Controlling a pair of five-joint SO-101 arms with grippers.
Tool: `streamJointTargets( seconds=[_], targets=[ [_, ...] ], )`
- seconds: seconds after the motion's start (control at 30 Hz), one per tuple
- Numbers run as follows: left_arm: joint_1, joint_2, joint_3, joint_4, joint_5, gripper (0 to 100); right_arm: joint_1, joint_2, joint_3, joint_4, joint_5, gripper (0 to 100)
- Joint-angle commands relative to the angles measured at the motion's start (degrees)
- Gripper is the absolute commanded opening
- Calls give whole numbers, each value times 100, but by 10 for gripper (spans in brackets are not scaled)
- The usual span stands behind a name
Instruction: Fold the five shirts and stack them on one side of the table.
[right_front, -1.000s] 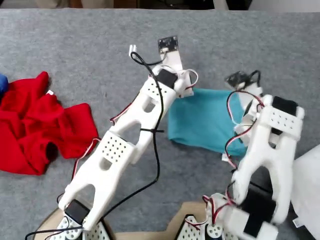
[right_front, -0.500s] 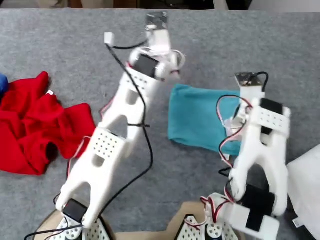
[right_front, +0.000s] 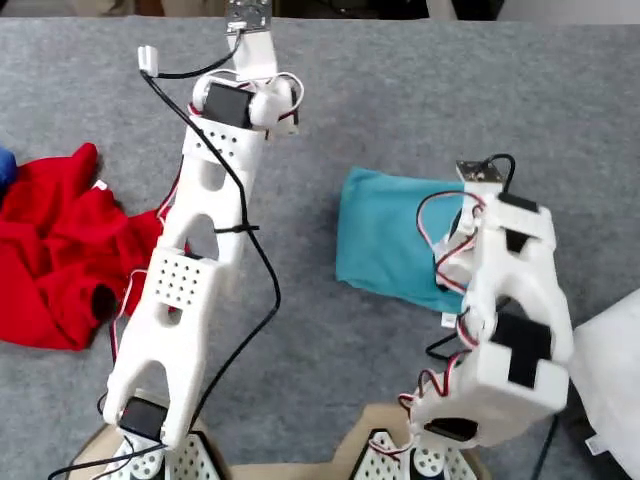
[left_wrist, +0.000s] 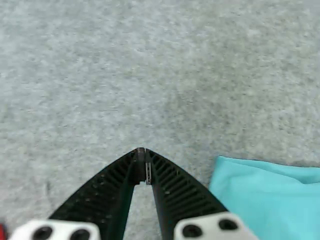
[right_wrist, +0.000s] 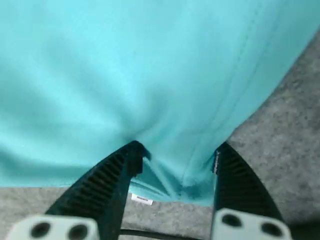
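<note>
Left gripper (left_wrist: 141, 161): jaws pressed together, empty, above the grey table (left_wrist: 150, 60).
Right gripper (right_wrist: 175, 152): jaws spread wide over the edge of the teal shirt (right_front: 390, 240).
Teal shirt: folded flat, just beside the left jaws.
Red shirt (right_front: 60, 250): crumpled, well apart from both.

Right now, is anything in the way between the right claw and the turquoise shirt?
Nothing visible is. The right gripper, open, hangs directly over the turquoise shirt, with cloth showing between its fingers.
</note>
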Motion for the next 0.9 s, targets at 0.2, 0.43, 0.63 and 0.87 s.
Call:
streamJointTargets(
  seconds=[0.2, 0.43, 0.63, 0.87],
  targets=[
    [-123, -444, -281, 70, -35, 18, -189, 716, -734, 334, 0, 80],
    [-281, -462, -290, -264, -255, 18, -277, 611, -945, 334, 0, 5],
    [-756, -716, -281, -281, -273, 18, -224, -400, -998, 484, 79, 5],
    [-1354, -936, -281, -440, -712, 18, 418, -1974, -998, 1073, 167, 5]
  ],
)
